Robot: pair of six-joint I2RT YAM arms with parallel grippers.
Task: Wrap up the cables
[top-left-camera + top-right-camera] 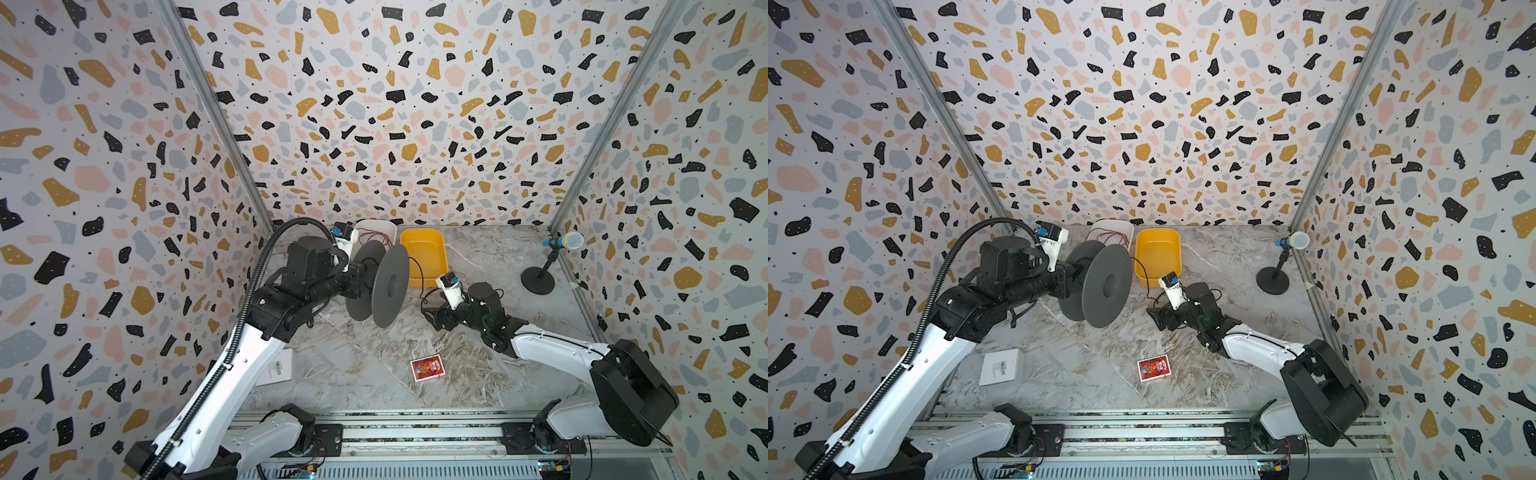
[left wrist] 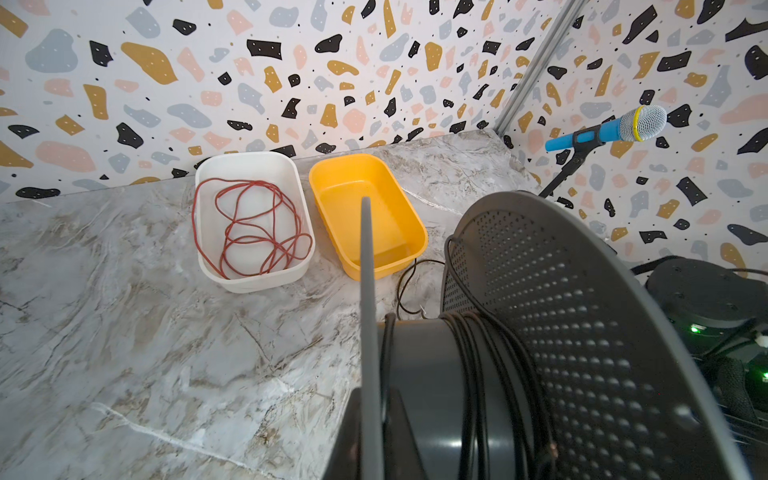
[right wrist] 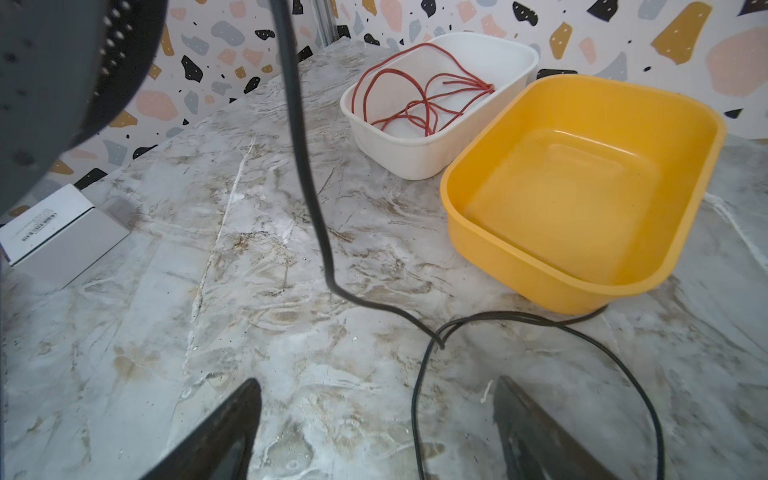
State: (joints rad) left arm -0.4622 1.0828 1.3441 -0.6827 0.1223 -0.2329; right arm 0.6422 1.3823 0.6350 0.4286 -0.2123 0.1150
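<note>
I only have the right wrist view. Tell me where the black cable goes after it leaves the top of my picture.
Observer: It climbs to the grey spool, where several turns of the black cable already sit on the hub.
Operator: Say what holds that spool.
Observer: The left gripper, shut on the edge of one flange.
Operator: Name something else I can't see.
Observer: A red card packet lies flat on the table, nearer the arm bases.

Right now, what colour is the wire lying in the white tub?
Reddish-brown wire, clearest in the left wrist view.
</note>
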